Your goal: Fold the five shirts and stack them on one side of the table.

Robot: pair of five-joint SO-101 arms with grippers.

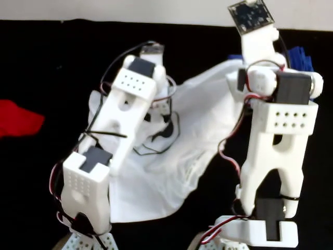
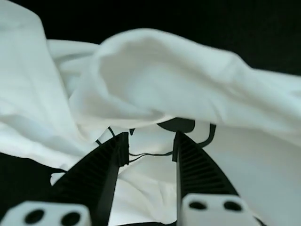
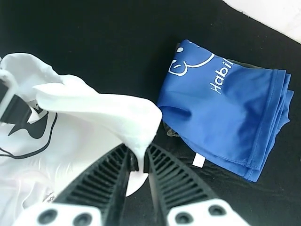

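Black fingers of the right gripper are seen almost closed, with a pinch of the white shirt clamped between them and standing up in a peak. The left gripper is held with jaws well apart and nothing gripped. Its tips are placed close over the white shirt beside the black print (a fold of cloth is humped up just beyond them); contact cannot be told.

In the high view the white shirt is spread crumpled across the middle of the black table, between the two arms. Its right corner is raised at the right arm. The left arm is stretched over the shirt's left half.

Farther back, the blue shirt is laid folded on the table, near the raised corner but apart from it. Something dark is tucked under it and cannot be identified. In the high view the blue shirt is partly hidden behind the right arm. The red shirt is seen bunched at the left edge of the high view, well apart from the rest.
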